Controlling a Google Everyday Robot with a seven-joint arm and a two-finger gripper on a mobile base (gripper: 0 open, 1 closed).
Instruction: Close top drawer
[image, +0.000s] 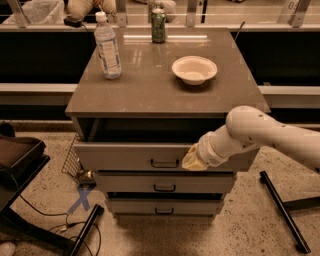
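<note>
- The top drawer (130, 156) stands partly out, just under the bench (150, 95) top.
- My gripper (192, 159) sits against its front, right of the handle (165, 163); clenched or released, I cannot tell.
- I'd push straight in, level, avoiding skew.

Jaws on top drawer (120, 156), right of handle (165, 163)

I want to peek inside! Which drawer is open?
The top drawer: only it sticks out, with a dark gap behind its front. The gripper is at that front.
</note>
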